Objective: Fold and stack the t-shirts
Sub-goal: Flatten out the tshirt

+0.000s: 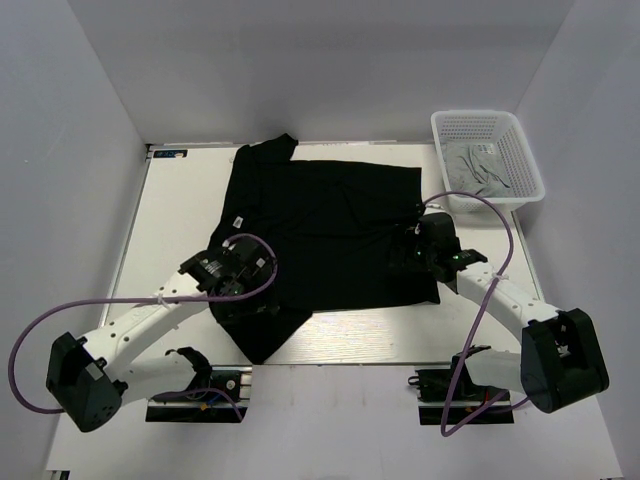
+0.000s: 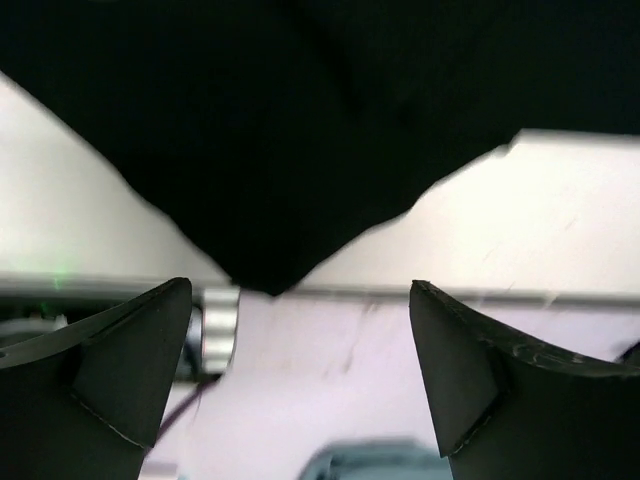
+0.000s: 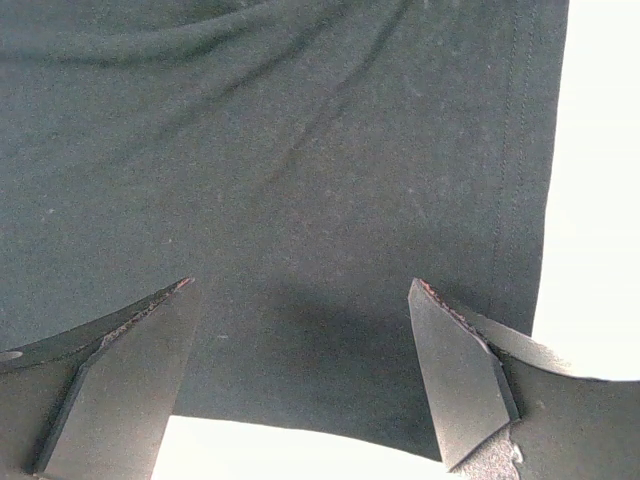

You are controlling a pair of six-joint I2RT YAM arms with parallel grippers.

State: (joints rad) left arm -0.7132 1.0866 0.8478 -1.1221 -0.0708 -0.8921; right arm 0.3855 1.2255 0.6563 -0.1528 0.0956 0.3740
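Currently the black shirt [image 1: 320, 230] is lying flat on the table [image 1: 180, 230]; the grey shirt [image 1: 478, 168] is sitting in the basket [image 1: 470, 114]. Left gripper [image 2: 300, 290] and right gripper [image 3: 300, 285] are hovering over the black shirt's near edge, jaws apart. First fold seemingly beginning; next: lowering, pinching both corners.

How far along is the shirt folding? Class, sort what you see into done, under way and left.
Done: the black shirt lies spread out on the table. Under way: the left fingers, open, hang over its near sleeve, the right fingers, open, over its hem corner; neither grips. Left: every fold, the grey shirt in the basket, the stack.
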